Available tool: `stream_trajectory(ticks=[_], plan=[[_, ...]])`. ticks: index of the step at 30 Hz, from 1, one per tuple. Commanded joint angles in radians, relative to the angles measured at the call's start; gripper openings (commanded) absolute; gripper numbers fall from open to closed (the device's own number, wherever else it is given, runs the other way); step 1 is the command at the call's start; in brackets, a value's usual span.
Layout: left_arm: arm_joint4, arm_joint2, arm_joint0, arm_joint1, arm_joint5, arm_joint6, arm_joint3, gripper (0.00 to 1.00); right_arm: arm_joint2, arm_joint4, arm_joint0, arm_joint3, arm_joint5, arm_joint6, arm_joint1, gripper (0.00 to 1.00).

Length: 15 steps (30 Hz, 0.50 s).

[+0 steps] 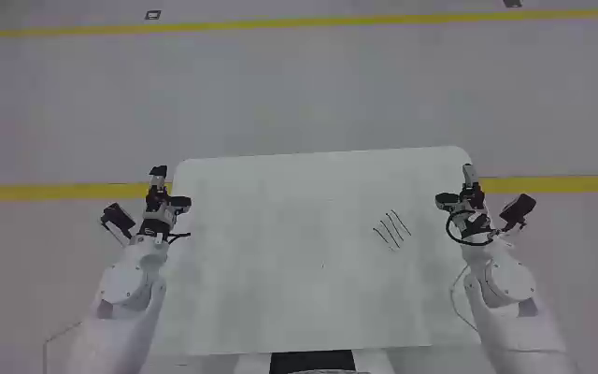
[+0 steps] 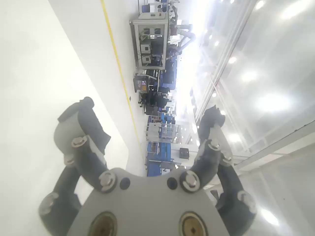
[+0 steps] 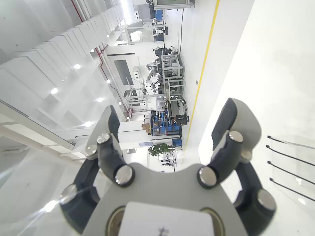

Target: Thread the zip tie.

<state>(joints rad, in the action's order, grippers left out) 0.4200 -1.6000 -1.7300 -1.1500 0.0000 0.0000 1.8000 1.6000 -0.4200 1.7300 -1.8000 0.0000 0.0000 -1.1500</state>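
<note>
Shows left gripper and right gripper wide-jawed, empty, at opposite table edges, four ties near the right.

Zip ties cut off by right wrist view's edge.

Black zip ties side by side, flat

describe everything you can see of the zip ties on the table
Four thin black zip ties, plastic by the look, lie flat and straight on the white table, side by side, roughly parallel, each with a small head at one end. None is threaded. They sit near the open right gripper, which touches none.
</note>
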Motion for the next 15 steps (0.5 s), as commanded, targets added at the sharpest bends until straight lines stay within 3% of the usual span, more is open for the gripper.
stream_trajectory(ticks=[1,2,3,5,6,7,8,9,11,12,13,14,15], plan=[[0.0,0.0,0.0,0.0,0.0,0.0,0.0,1.0,0.0,0.0,0.0,0.0,0.0,0.0,0.0,0.78],[0.0,0.0,0.0,0.0,0.0,0.0,0.0,1.0,0.0,0.0,0.0,0.0,0.0,0.0,0.0,0.78],[0.0,0.0,0.0,0.0,0.0,0.0,0.0,1.0,0.0,0.0,0.0,0.0,0.0,0.0,0.0,1.0],[0.0,0.0,0.0,0.0,0.0,0.0,0.0,1.0,0.0,0.0,0.0,0.0,0.0,0.0,0.0,1.0],[0.0,0.0,0.0,0.0,0.0,0.0,0.0,0.78,0.0,0.0,0.0,0.0,0.0,0.0,0.0,1.0],[0.0,0.0,0.0,0.0,0.0,0.0,0.0,1.0,0.0,0.0,0.0,0.0,0.0,0.0,0.0,0.78],[0.0,0.0,0.0,0.0,0.0,0.0,0.0,1.0,0.0,0.0,0.0,0.0,0.0,0.0,0.0,0.78],[0.0,0.0,0.0,0.0,0.0,0.0,0.0,0.78,0.0,0.0,0.0,0.0,0.0,0.0,0.0,1.0],[0.0,0.0,0.0,0.0,0.0,0.0,0.0,0.78,0.0,0.0,0.0,0.0,0.0,0.0,0.0,1.0],[0.0,0.0,0.0,0.0,0.0,0.0,0.0,0.78,0.0,0.0,0.0,0.0,0.0,0.0,0.0,0.78],[0.0,0.0,0.0,0.0,0.0,0.0,0.0,0.78,0.0,0.0,0.0,0.0,0.0,0.0,0.0,1.0],[0.0,0.0,0.0,0.0,0.0,0.0,0.0,1.0,0.0,0.0,0.0,0.0,0.0,0.0,0.0,0.78],[0.0,0.0,0.0,0.0,0.0,0.0,0.0,1.0,0.0,0.005,-0.004,-0.009,-0.006,0.015,0.001,1.0]])
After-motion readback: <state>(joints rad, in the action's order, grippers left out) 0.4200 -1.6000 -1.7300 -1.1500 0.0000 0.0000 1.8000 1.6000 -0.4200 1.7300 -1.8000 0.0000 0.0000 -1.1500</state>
